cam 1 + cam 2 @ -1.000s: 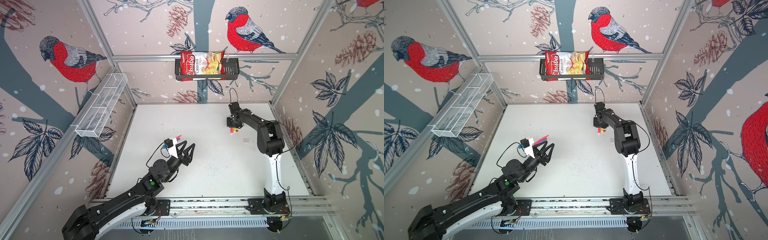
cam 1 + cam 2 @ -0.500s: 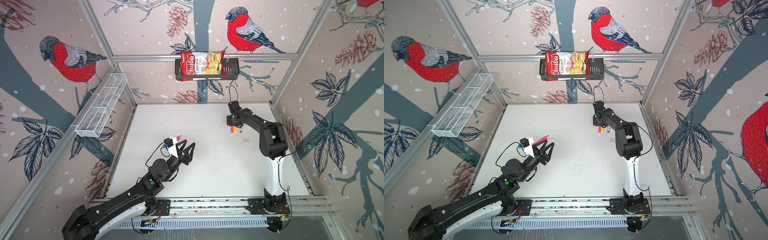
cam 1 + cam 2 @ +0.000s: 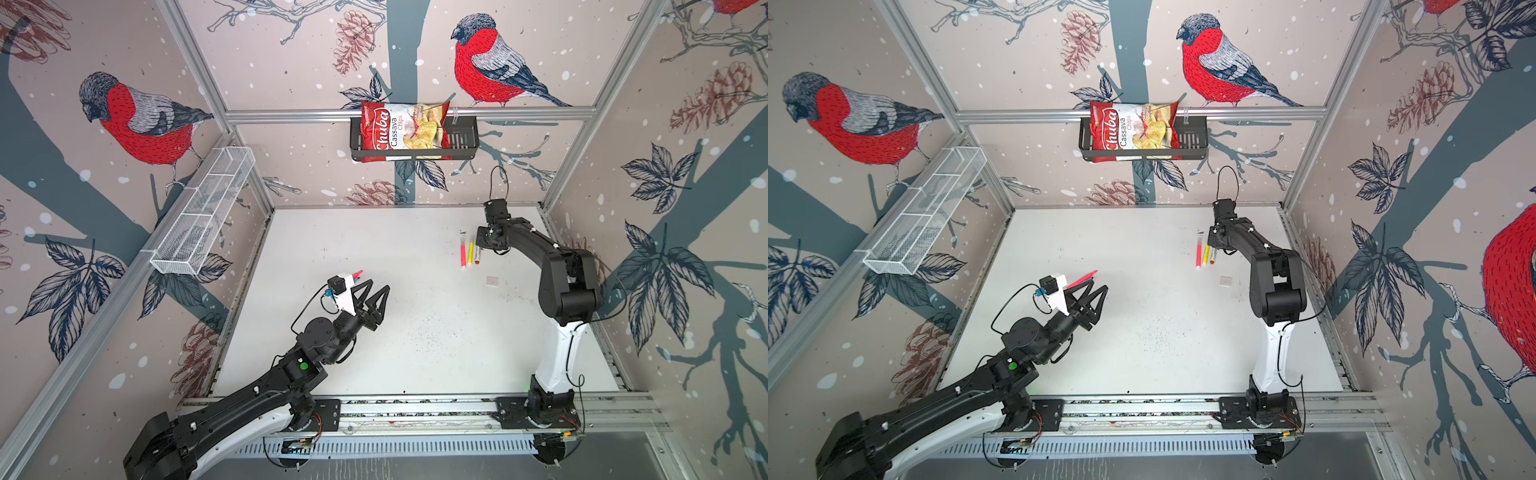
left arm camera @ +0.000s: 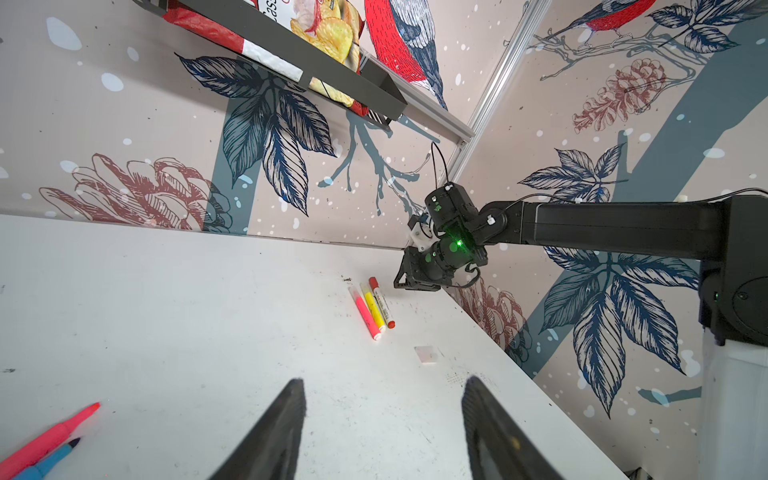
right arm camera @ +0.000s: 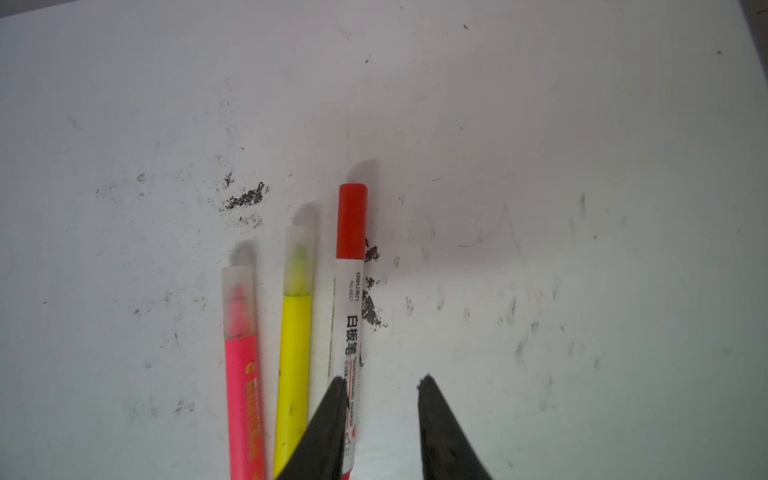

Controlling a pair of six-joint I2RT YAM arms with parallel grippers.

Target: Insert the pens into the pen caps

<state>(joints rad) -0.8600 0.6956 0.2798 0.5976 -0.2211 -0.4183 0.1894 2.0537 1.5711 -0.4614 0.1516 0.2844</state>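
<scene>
Three capped pens lie side by side at the back right of the table: a pink one (image 5: 243, 374) and a yellow one (image 5: 294, 353) with translucent pen caps (image 5: 238, 301), and a white one (image 5: 349, 316) with a red cap (image 5: 352, 222). My right gripper (image 5: 382, 380) hovers just beside them, open and empty, one finger (image 5: 330, 415) over the white barrel. Near my left gripper (image 4: 382, 384), which is open and empty above the table, lie an uncapped red-pink pen (image 4: 50, 440) and a blue pen (image 4: 54, 459). In a top view the capped pens (image 3: 470, 250) lie left of the right gripper (image 3: 484, 245).
A small flat whitish square (image 3: 491, 281) lies alone on the table in front of the capped pens. A black basket (image 3: 465, 141) with a chips bag hangs on the back wall. A wire tray (image 3: 199, 216) is fixed to the left wall.
The right gripper's jaws have parted a little and it has shifted slightly to the right, off the pens. The left arm has not moved.
</scene>
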